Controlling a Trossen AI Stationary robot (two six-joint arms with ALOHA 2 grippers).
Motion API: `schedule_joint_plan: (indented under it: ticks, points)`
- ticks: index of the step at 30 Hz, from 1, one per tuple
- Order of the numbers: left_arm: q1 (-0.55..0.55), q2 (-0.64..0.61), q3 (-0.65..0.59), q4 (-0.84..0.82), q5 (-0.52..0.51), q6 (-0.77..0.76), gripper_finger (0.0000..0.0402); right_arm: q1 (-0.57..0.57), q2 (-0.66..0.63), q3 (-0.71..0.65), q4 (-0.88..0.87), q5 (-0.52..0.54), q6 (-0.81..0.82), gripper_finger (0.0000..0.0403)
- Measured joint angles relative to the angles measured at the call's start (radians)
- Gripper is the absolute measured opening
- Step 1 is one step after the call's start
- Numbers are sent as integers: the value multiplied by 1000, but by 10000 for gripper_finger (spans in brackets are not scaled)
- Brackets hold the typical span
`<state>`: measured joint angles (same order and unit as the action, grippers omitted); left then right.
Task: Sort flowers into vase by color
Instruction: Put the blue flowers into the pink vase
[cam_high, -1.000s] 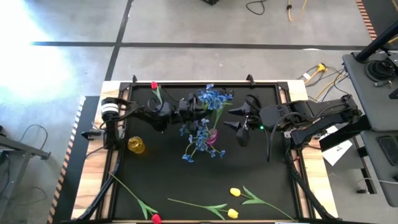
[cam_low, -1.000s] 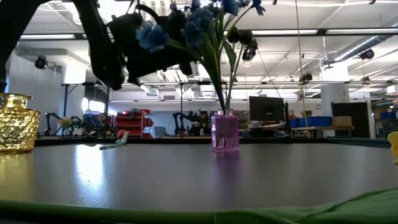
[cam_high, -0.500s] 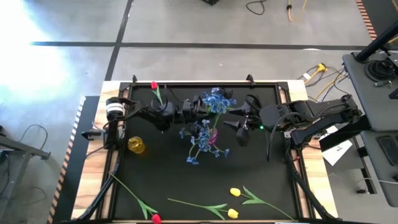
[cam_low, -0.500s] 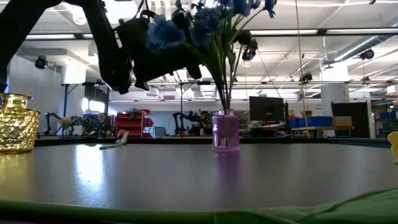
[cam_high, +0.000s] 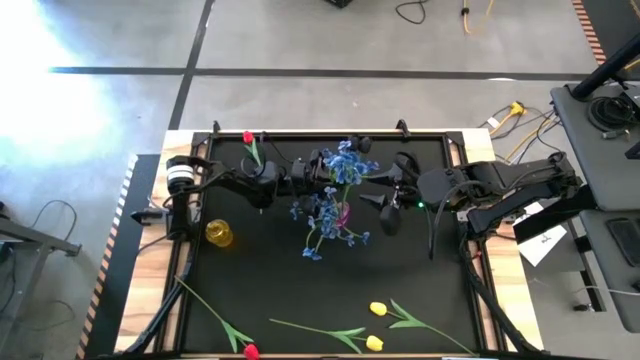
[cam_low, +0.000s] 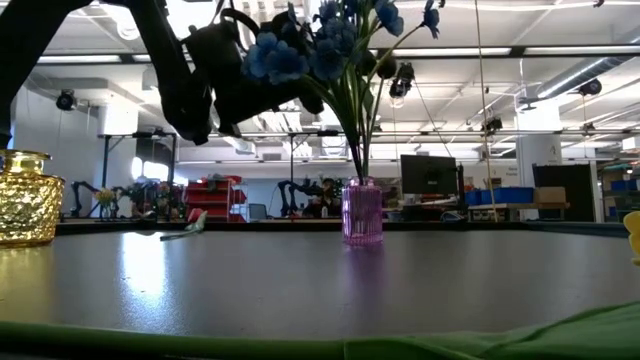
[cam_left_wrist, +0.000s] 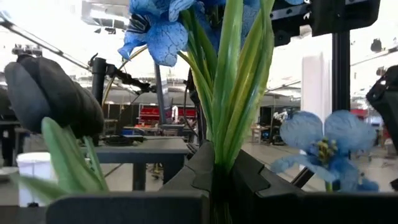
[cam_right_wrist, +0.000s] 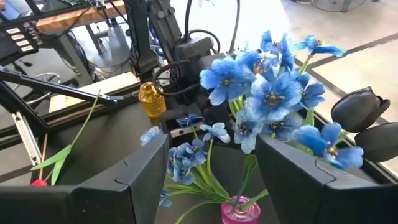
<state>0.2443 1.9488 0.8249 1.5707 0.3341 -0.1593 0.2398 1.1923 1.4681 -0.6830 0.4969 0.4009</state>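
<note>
My left gripper (cam_high: 322, 166) reaches in from the table's left and is shut on a bunch of blue flowers (cam_high: 345, 160) above the purple vase (cam_low: 362, 212). A second blue bunch (cam_high: 325, 218) stands in that vase and leans toward the near edge. A dark-headed bloom (cam_left_wrist: 56, 93) shows beside the held bunch. My right gripper (cam_high: 373, 190) is open and empty, just right of the vase; in its wrist view its fingers (cam_right_wrist: 146, 171) stand apart on either side of the vase (cam_right_wrist: 239, 211). A red tulip (cam_high: 248, 138) lies at the far left. My left gripper pinches the blue bunch's green stems (cam_left_wrist: 219, 163) between its two fingers, below the blossoms. The fingers come level from the table's left and lie across the stems. The bunch stands nearly upright, blossoms up, and its stems run down to the vase mouth (cam_low: 360, 178).
A gold vase (cam_high: 218, 233) stands at the left. A red tulip (cam_high: 250, 350) and two yellow tulips (cam_high: 377, 309) (cam_high: 373, 343) lie with their green stems along the near edge. The black mat is bare between the blue flowers and the near tulips.
My left gripper has moved toward the table's right, over the purple vase, carrying the blue bunch. The bunch's blossoms have shifted right with it and its stems stand more upright.
</note>
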Motion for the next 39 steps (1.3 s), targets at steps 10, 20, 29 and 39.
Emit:
schedule_joint_plan:
  ticks: [10,20,29,39]
  points:
    - [13,0,6,-99,18,84,3,0,0,0,0,0,-7,233]
    - [13,0,5,-215,25,87,7,0,0,0,0,0,-8,233]
    - [19,-11,4,-296,25,68,43,0,0,0,-1,0,-8,233]
    - [46,-194,3,-771,24,141,98,0,0,0,-28,0,-1,233]
